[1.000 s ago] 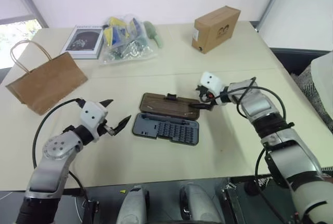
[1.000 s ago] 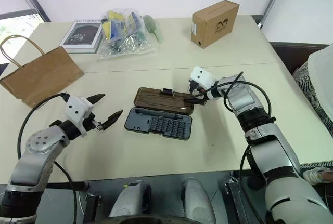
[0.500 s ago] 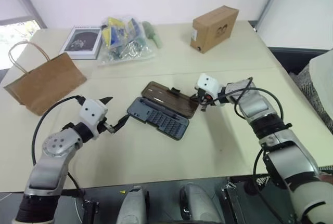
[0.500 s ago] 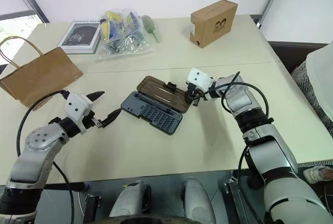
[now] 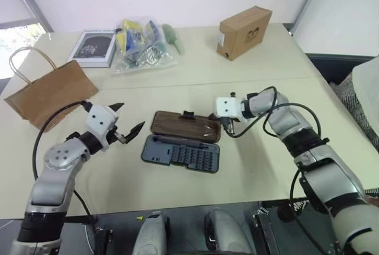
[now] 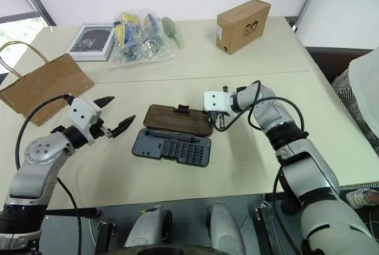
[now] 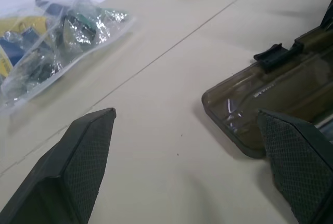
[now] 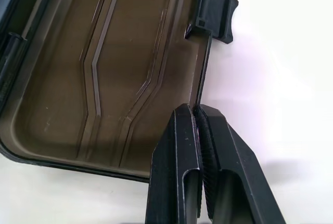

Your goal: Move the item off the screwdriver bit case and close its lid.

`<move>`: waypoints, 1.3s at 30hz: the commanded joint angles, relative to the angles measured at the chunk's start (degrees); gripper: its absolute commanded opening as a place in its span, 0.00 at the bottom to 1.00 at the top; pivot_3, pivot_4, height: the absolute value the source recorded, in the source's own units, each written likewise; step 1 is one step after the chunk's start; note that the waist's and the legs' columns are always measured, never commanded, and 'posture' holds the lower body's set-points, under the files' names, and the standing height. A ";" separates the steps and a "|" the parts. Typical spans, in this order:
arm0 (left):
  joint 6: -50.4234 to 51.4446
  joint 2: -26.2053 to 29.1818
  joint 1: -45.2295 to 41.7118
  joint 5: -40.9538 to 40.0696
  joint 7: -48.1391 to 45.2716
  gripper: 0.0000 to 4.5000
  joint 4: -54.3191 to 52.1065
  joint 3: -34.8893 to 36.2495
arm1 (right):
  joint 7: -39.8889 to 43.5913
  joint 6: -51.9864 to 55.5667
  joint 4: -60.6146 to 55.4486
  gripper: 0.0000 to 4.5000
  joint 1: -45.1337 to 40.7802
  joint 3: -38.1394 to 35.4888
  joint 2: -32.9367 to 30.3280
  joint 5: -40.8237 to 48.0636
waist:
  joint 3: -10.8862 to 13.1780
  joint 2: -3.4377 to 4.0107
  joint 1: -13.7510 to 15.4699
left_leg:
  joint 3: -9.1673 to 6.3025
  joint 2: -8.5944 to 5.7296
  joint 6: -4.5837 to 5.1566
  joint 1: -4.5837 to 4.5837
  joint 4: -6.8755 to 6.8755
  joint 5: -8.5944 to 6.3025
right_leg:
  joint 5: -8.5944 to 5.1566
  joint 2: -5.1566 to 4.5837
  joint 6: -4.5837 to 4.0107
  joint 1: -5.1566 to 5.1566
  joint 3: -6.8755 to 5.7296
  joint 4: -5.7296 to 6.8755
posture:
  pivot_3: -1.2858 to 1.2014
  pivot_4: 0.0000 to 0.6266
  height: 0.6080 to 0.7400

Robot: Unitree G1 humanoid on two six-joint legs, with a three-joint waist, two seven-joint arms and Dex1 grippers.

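Both eye views look down from the head over the table (image 5: 177, 190), sharing the open case (image 5: 182, 138); each wrist view sits close, toward its lid (image 8: 104, 68).

Bright, even light; soft shadows; sharp focus.

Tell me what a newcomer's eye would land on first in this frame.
Mid-table, the screwdriver bit case lies wide open, its lid flat on the table with the right gripper shut on the lid's long edge. The left gripper hangs open beside the case, and the paper bag lies off at the table's left edge.
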 commanded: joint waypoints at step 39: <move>-0.96 -1.35 0.56 2.10 0.81 1.00 -3.69 -0.84 | -4.95 -20.61 21.69 0.01 -11.39 1.83 4.77 -10.83 | 0.01 0.01 0.12 | 0.01 0.01 -0.08 0.01 -0.07 0.04 | 0.01 -0.15 -0.02 -0.06 0.14 0.03 | 0.52 0.24 1.00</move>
